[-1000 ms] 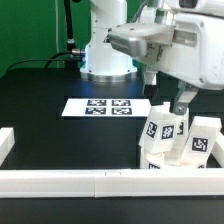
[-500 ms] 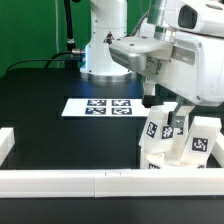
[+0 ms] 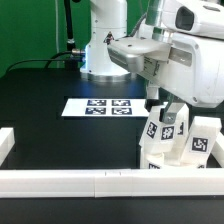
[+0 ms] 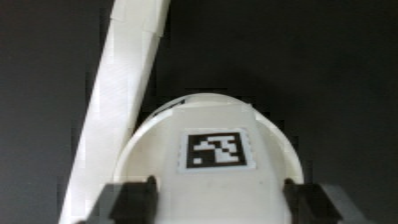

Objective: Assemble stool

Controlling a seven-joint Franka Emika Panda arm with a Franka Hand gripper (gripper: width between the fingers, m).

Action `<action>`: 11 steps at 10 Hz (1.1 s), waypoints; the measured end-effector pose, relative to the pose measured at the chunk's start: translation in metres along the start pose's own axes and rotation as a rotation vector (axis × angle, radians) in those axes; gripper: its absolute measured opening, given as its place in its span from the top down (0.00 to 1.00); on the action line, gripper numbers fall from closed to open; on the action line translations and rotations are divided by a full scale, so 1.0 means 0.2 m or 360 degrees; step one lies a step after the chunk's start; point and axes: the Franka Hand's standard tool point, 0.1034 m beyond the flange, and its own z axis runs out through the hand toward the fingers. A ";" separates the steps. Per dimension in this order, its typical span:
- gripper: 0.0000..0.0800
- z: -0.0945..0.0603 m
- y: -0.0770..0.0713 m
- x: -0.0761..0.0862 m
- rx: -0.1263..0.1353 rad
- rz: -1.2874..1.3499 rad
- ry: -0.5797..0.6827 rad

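We are working at the lower right of the exterior view, where the table (image 3: 40,120) is carrying the marker board (image 3: 105,106), a rail (image 3: 70,182) and three legs. Our gripper (image 3: 166,112) is pinching the left leg (image 3: 163,128), fingers (image 4: 128,200) flanking its tagged face. It looks light, stiff, slick plastic; flat sides are giving the surest hold. The seat is showing under the legs.

Light: even, bright overhead, both views | Shadows: faint on black counter (image 3: 50,85) | Glare: white rail (image 4: 128,60) washed out, edges bleeding | Blur: wrist view soft overall, fingertips (image 4: 128,200) out of focus; exterior view sharper, low resolution | Distortion: none obvious
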 end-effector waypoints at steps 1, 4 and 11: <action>0.58 0.00 0.00 0.00 0.0000 0.0039 0.0000; 0.58 0.00 -0.02 -0.01 0.0038 0.0370 -0.0001; 0.58 0.02 -0.04 -0.05 0.0057 0.1169 0.0004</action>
